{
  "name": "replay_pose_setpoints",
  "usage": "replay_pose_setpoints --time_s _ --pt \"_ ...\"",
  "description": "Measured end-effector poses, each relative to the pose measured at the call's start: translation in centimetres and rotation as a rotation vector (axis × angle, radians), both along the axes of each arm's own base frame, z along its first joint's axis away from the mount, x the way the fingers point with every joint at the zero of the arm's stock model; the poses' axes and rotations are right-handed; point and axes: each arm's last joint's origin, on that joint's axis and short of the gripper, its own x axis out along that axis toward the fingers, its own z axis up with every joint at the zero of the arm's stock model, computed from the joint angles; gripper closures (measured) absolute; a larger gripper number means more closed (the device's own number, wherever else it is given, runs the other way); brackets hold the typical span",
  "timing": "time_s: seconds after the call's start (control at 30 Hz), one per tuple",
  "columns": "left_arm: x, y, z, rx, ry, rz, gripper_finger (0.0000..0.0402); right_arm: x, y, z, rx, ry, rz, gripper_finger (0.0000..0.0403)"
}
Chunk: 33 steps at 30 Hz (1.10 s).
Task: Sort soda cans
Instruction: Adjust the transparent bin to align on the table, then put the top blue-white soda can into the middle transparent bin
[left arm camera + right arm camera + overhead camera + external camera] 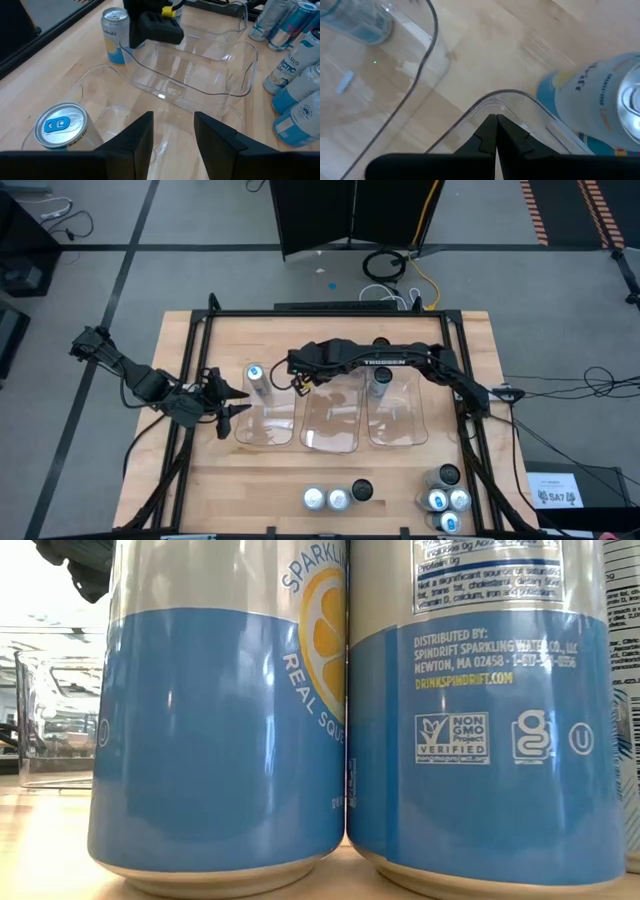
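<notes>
Seen from above, three clear plastic trays sit side by side across the middle of the bench (200,480): the left tray (263,420), the middle tray (331,423) and the right tray (398,418). The left end effector (232,399) hovers at the left tray's 9 o'clock edge with its fingers (138,137) apart and nothing between them. In the left tray's 12 o'clock end stands a blue-tabbed can (256,378), which shows close beside the fingers in the left wrist view. The right arm reaches across from the 3 o'clock side of the bench, and the right end effector (300,379) hangs over the gap between the left and middle trays near their 12 o'clock ends; its fingers (487,131) are pressed together and empty over a tray rim. A dark-topped can (379,382) stands in the right tray's 12 o'clock end. Unsorted cans wait along the 6 o'clock edge of the bench: a row of three cans (338,497), two silver-topped and one dark, at about 6 o'clock, and a cluster of four cans (446,498) toward 4 o'clock, three with blue marks and one dark. At bench level, two blue and white cans (220,740) fill the view, touching side by side.
</notes>
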Motion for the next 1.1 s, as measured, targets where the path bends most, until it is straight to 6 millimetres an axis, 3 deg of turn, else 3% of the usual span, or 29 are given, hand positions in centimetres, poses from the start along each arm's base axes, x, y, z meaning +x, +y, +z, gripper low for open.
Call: replay_pose_setpoints --time_s 0.6,0.97,1.1 --pt "0.0 0.0 0.0 -0.003 -0.005 0.0 0.025 1.0 -0.3 -0.9 -0.063 -0.013 0.091 0.0403" --pt "0.0 0.0 0.0 -0.004 -0.005 0.0 0.025 1.2 -0.5 -0.8 -0.108 -0.023 0.137 0.0403" --pt "0.0 0.0 0.0 -0.004 -0.005 0.0 0.025 0.5 -0.3 0.3 -0.102 -0.019 0.126 0.0403"
